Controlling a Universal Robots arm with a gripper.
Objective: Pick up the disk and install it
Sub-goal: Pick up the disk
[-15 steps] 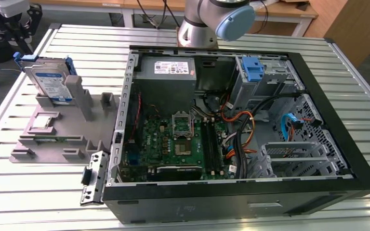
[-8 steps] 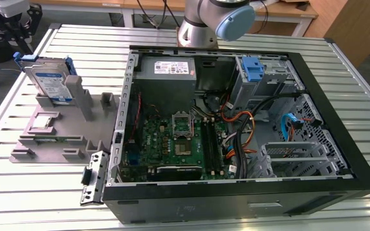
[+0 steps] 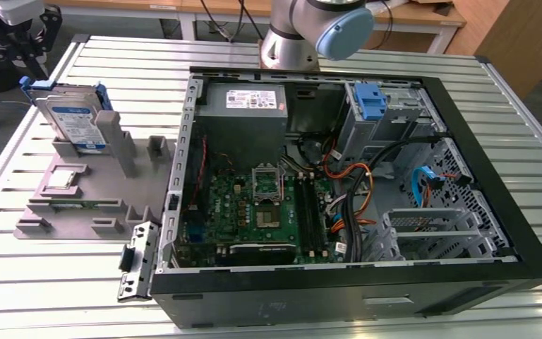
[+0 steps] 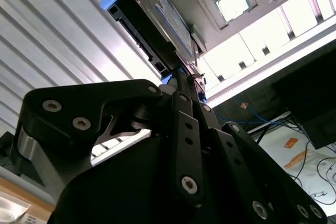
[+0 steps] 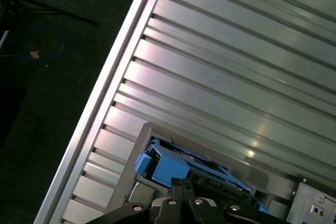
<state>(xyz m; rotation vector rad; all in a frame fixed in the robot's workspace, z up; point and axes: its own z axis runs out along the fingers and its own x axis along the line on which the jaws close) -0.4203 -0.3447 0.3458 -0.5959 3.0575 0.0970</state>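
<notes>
Gripper cut off at exterior view's 11 o'clock corner; disk bottom end hidden in grey holder.

Little print is legible; the disk and power supply carry labels too small to read

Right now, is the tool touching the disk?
Cannot tell. In the second wrist view the tool ends right by the disk, near its blue rail, but neither contact nor a gap shows plainly there.
</notes>
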